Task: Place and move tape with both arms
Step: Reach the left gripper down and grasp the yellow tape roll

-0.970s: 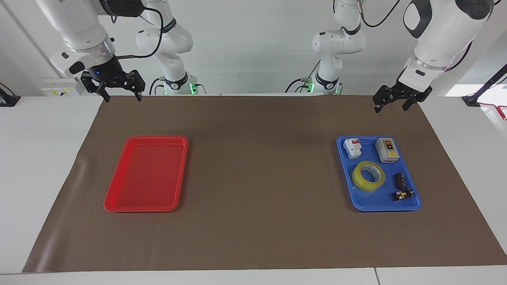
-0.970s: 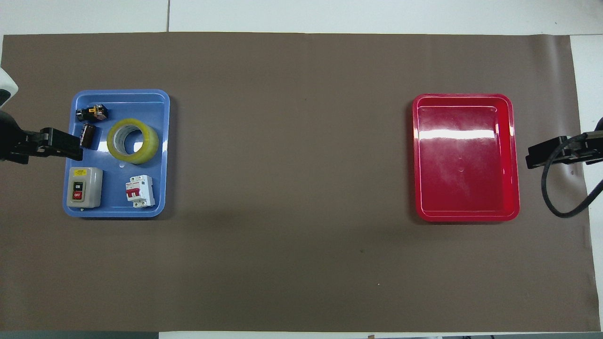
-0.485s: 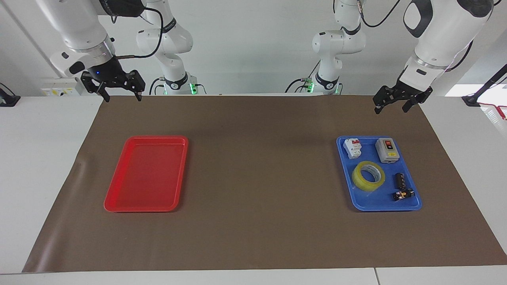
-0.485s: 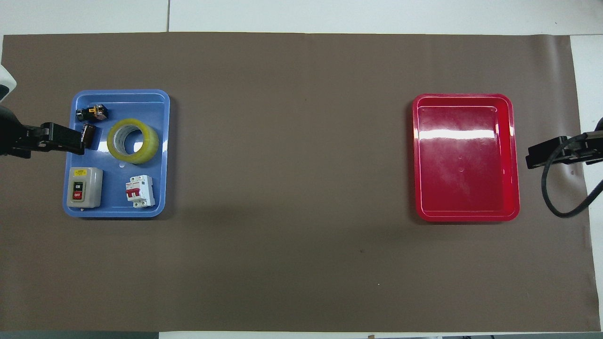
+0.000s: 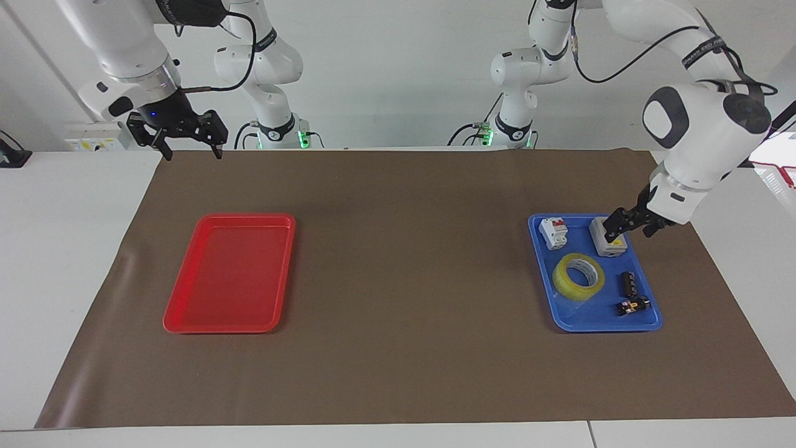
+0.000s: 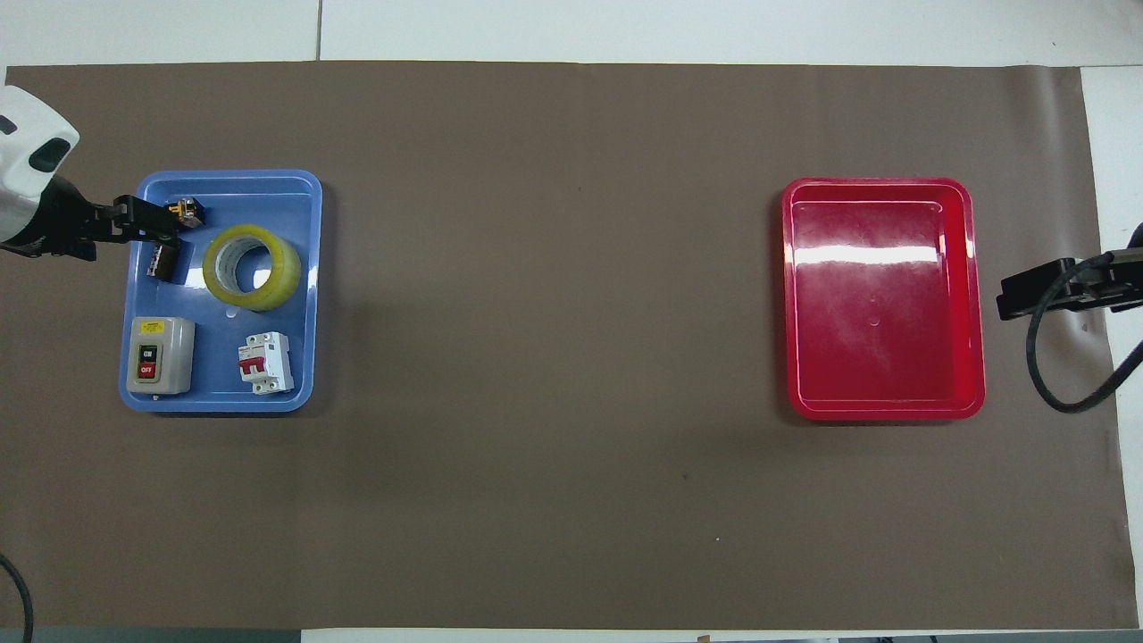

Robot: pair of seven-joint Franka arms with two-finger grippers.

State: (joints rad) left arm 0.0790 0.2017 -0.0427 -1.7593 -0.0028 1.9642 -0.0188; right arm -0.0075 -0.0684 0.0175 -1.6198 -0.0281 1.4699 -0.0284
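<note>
Tape [image 5: 579, 276] lies flat in the blue tray [image 5: 650, 323] among switchgear; left gripper [image 5: 628, 224], fingers open, hangs over the small black parts and should centre on the roll's wall, clearing neighbours, while right gripper [image 5: 184, 134], fingers spread wide, waits.

At the overhead frame's right edge, the black right gripper [image 6: 1027, 295] is cut off; its fingers are spread wide.
</note>
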